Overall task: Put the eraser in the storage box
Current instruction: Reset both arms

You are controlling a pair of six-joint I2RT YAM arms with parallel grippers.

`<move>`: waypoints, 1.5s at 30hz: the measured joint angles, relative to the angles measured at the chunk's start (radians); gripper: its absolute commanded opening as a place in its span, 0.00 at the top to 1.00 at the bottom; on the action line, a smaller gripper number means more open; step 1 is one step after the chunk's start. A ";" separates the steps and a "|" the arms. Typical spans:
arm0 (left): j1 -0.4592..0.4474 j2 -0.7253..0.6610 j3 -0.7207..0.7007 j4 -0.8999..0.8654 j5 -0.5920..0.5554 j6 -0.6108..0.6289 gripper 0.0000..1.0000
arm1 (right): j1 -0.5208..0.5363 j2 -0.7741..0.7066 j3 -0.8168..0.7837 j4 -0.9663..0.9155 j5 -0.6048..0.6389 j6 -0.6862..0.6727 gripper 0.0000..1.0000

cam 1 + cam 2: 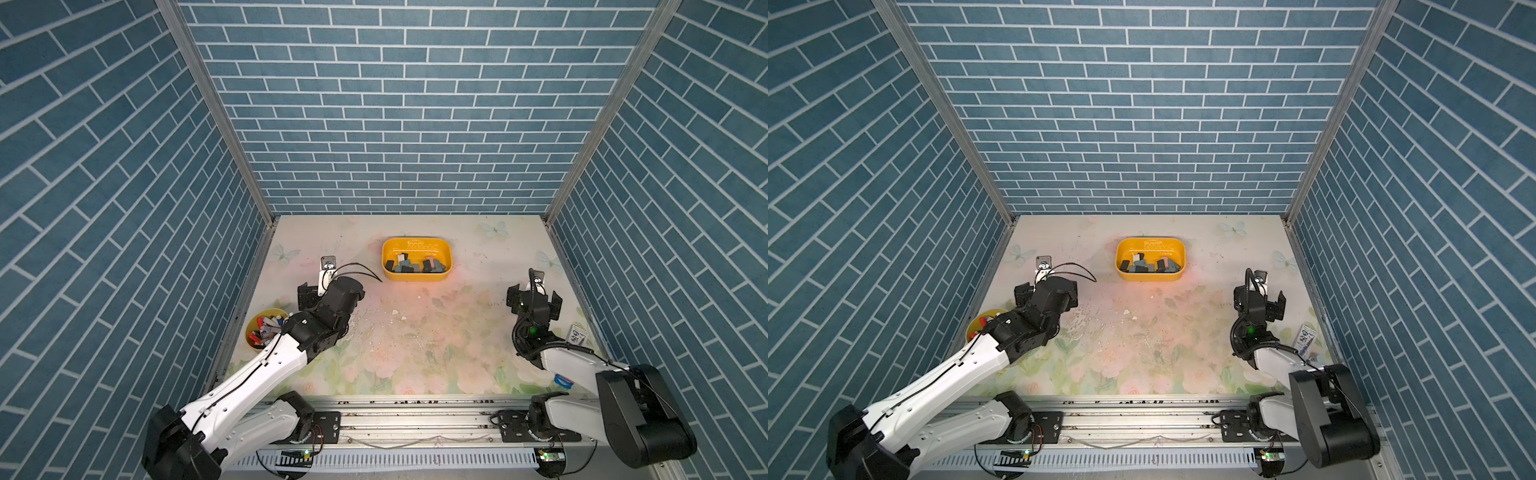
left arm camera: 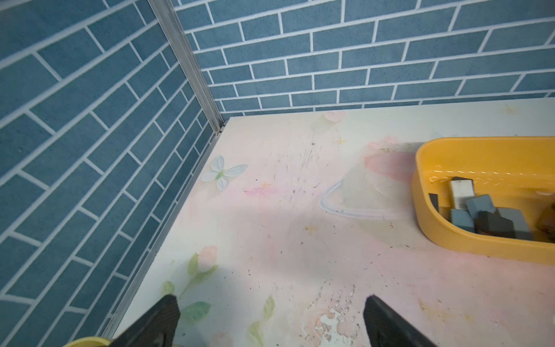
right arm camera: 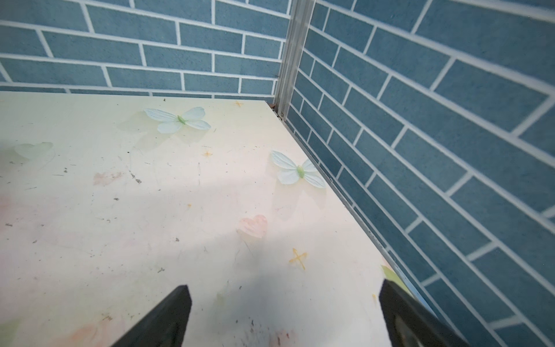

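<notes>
Spread and empty, the left gripper (image 2: 270, 302) and right gripper (image 3: 283, 290) hang; erasers (image 1: 403, 266) lie in the storage box (image 1: 415, 276). A packet (image 1: 578, 333) (possibly another eraser) hugging the right wall (image 1: 615, 291) could jam any grasp there.

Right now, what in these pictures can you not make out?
Pen cup: both top views, left arm covers part.
Storage box: left wrist view, picture edge cuts it.
Erasers inside: top views, too small to count.
White packet by right arm: print too small to read.
</notes>
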 measured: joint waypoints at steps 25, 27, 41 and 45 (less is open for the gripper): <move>0.343 0.185 -0.251 0.688 0.193 0.327 0.00 | -0.217 0.260 0.051 0.183 -0.369 0.002 0.01; 0.356 0.225 -0.270 0.753 0.223 0.367 0.00 | -0.217 0.260 0.051 0.183 -0.373 0.004 0.01; 0.528 0.399 -0.373 1.071 0.456 0.410 0.01 | -0.230 0.260 0.061 0.167 -0.418 0.005 0.01; 0.533 0.468 -0.373 1.128 0.526 0.413 0.01 | -0.233 0.260 0.067 0.159 -0.427 0.006 0.01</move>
